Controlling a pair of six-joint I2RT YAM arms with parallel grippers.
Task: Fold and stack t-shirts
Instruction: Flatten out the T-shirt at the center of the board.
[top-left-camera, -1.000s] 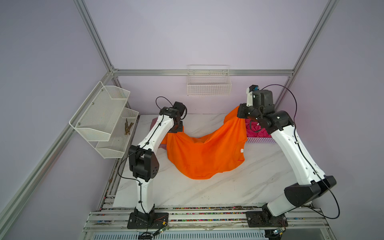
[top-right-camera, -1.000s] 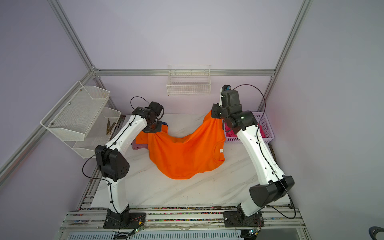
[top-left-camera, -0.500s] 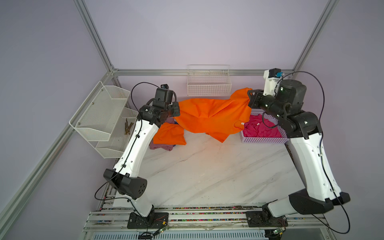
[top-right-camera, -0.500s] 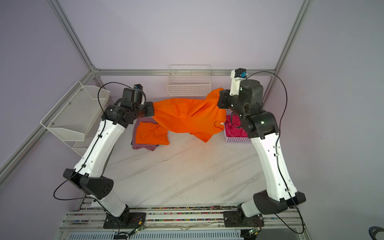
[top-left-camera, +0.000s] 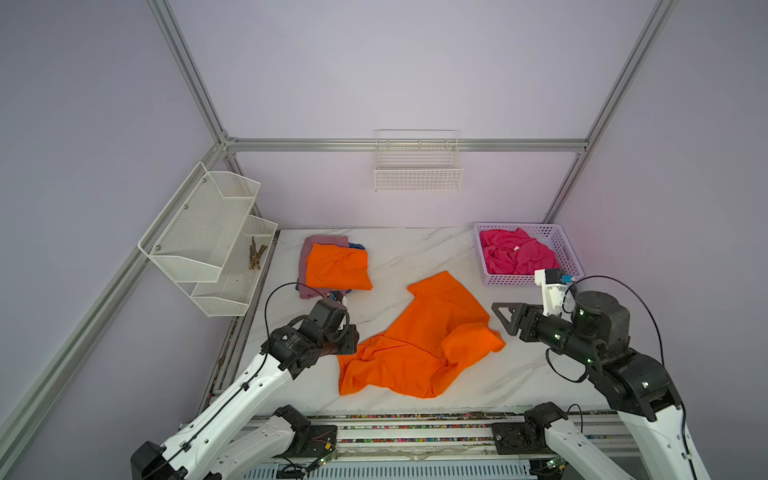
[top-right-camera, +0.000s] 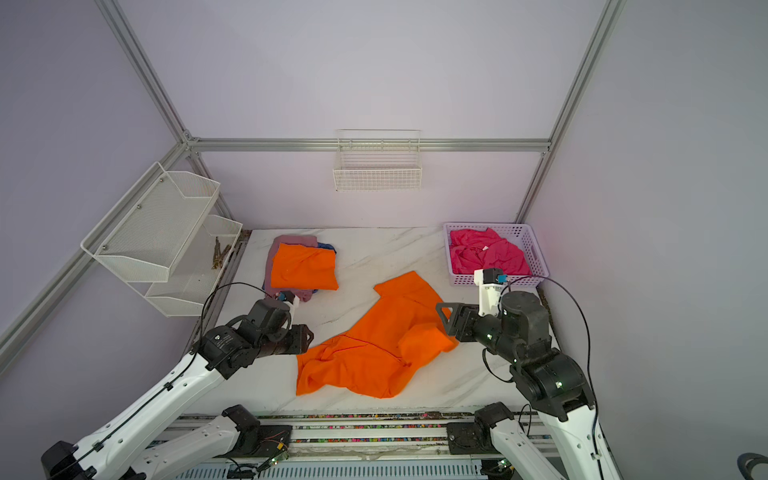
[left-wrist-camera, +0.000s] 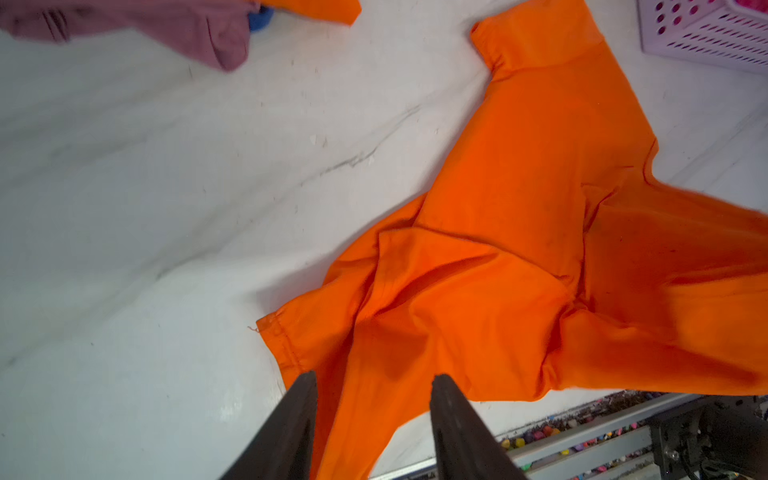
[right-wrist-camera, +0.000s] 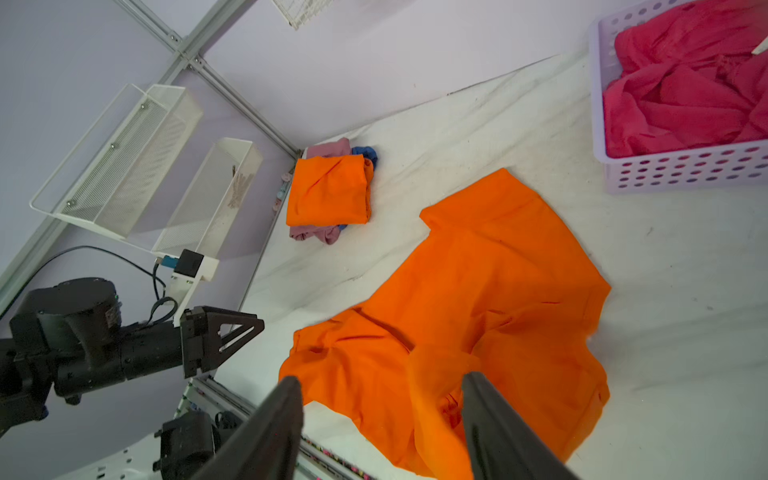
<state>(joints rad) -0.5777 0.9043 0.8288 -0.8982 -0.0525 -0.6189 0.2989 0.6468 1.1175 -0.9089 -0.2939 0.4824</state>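
Observation:
A loose orange t-shirt (top-left-camera: 415, 340) (top-right-camera: 374, 345) lies rumpled mid-table, one sleeve bunched near its right side. My left gripper (top-left-camera: 351, 338) hovers at the shirt's left edge, open, with orange cloth (left-wrist-camera: 519, 249) showing between and beyond its fingers (left-wrist-camera: 372, 382). My right gripper (top-left-camera: 500, 318) is at the shirt's right edge, also open (right-wrist-camera: 380, 382) above the cloth (right-wrist-camera: 478, 311). At the back left is a stack: a folded orange t-shirt (top-left-camera: 338, 266) on a mauve one (top-left-camera: 322, 241) and a blue one (top-left-camera: 357, 246). A hot pink t-shirt (top-left-camera: 515, 253) fills the lilac basket (top-left-camera: 528, 280).
A white mesh two-tier shelf (top-left-camera: 208, 232) hangs over the table's left edge. A white wire basket (top-left-camera: 417, 166) is mounted on the back wall. The metal frame rail (top-left-camera: 415, 432) runs along the front edge, close to the shirt's hem.
Both grippers held the orange shirt stretched in the air near the back. They have swung forward and down and opened, and the shirt has dropped onto the table.

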